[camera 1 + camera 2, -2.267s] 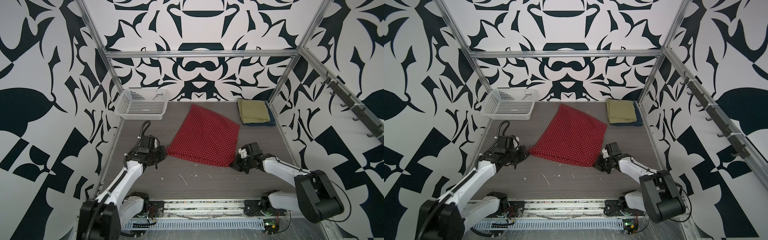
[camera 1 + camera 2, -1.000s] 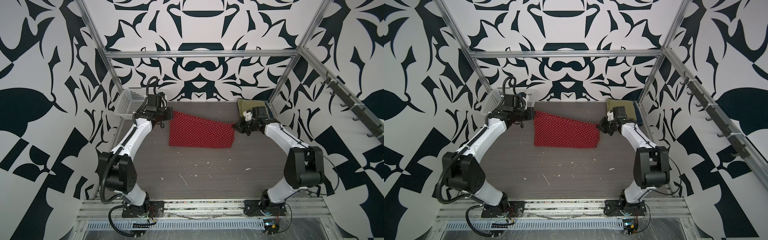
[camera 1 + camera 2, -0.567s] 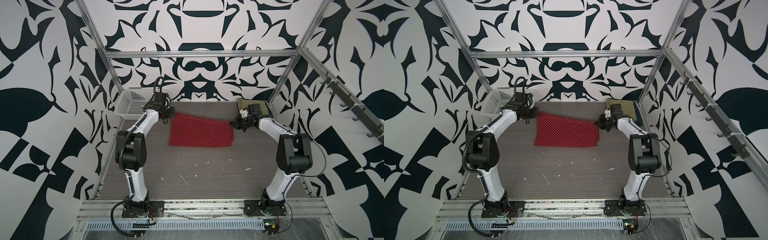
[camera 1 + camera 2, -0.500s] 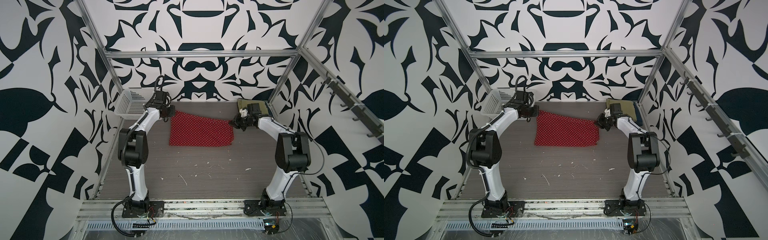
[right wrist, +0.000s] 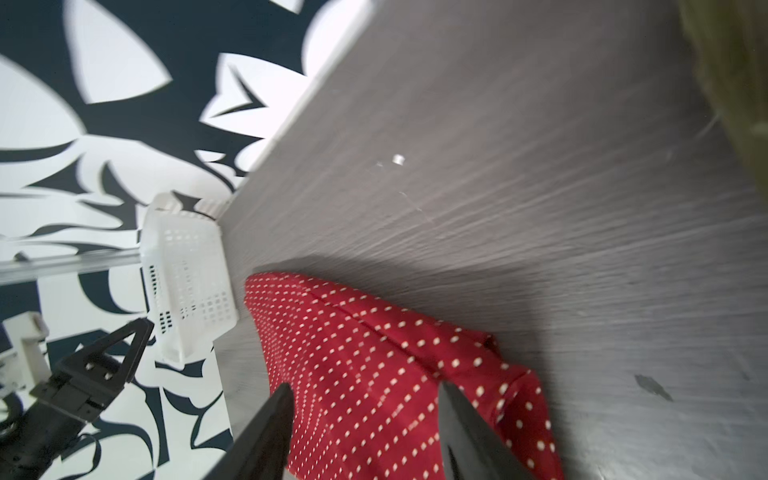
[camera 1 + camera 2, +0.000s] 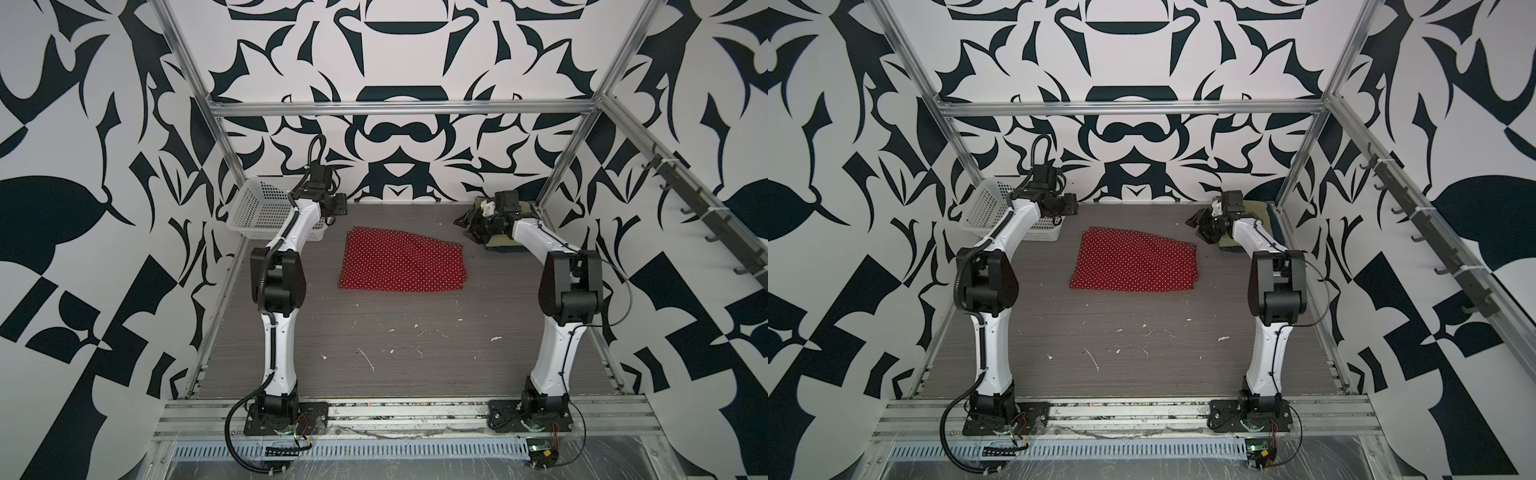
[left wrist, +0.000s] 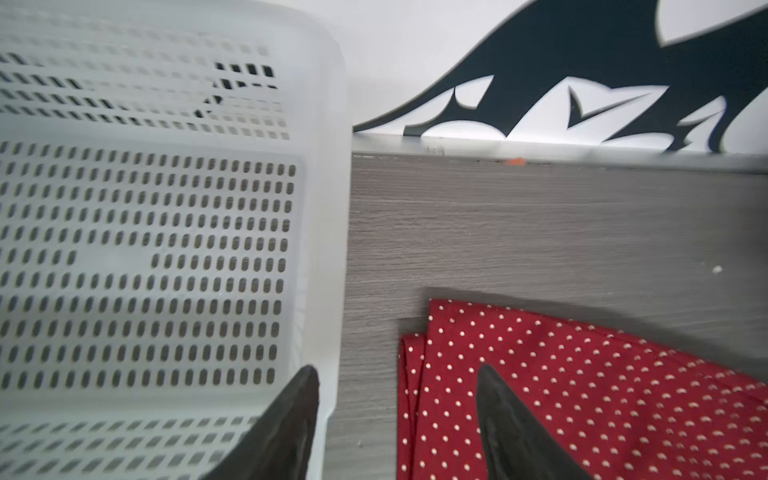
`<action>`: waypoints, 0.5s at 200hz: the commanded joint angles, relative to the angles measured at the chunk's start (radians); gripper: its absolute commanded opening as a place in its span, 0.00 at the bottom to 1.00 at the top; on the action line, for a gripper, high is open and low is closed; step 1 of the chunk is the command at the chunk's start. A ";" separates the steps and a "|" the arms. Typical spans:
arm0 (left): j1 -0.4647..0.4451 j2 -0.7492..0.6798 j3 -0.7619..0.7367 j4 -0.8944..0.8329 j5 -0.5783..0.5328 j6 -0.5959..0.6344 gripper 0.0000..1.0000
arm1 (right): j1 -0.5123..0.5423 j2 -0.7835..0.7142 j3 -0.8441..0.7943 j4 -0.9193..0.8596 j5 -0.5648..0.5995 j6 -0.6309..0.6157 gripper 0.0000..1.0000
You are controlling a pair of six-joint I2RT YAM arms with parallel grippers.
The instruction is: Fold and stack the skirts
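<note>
Two skirts are judged to be folded and stacked: the olive-green skirt (image 6: 1257, 210) is seen lying on the dark blue skirt (image 6: 1273, 216) at about 1 o'clock on the table (image 6: 415, 353), in the far corner. Much of that pile is hidden by the right arm, and only a thin edge of the blue one can be made out.

The red dotted skirt (image 6: 401, 266) is laid flat just toward 12 o'clock from the table's middle, apart from the pile. A doubled edge is shown at its corner in the left wrist view, so at least one fold is judged to be made. It remains a wide strip, broader than the pile.

The left claw (image 7: 397, 370) is held above the skirt's 10 o'clock corner, just beside the white basket (image 6: 257, 208). Its jaws are spread apart and nothing is held between them. The right claw (image 5: 365, 386) is held over the 2 o'clock corner, likewise parted and empty, with red cloth seen below the gap.

What is left is judged to be one more fold of the red skirt, probably side to side, and its transfer onto the olive-green one at 1 o'clock. The basket is not needed for this.
</note>
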 commanded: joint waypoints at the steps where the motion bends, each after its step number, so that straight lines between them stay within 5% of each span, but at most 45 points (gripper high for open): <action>1: -0.043 -0.185 -0.184 0.039 0.000 -0.070 0.46 | 0.046 -0.193 -0.099 0.009 0.020 -0.079 0.49; 10: -0.065 -0.249 -0.303 0.098 0.003 -0.088 0.33 | 0.075 -0.253 -0.207 0.068 0.032 -0.095 0.42; 40: -0.103 -0.379 -0.623 0.242 0.064 -0.194 0.33 | 0.143 -0.358 -0.429 0.138 0.035 -0.147 0.25; 59: -0.127 -0.409 -0.735 0.284 0.087 -0.236 0.32 | 0.160 -0.361 -0.496 0.132 0.041 -0.182 0.11; 100: -0.173 -0.389 -0.885 0.345 0.135 -0.284 0.07 | 0.170 -0.280 -0.552 0.173 0.087 -0.199 0.00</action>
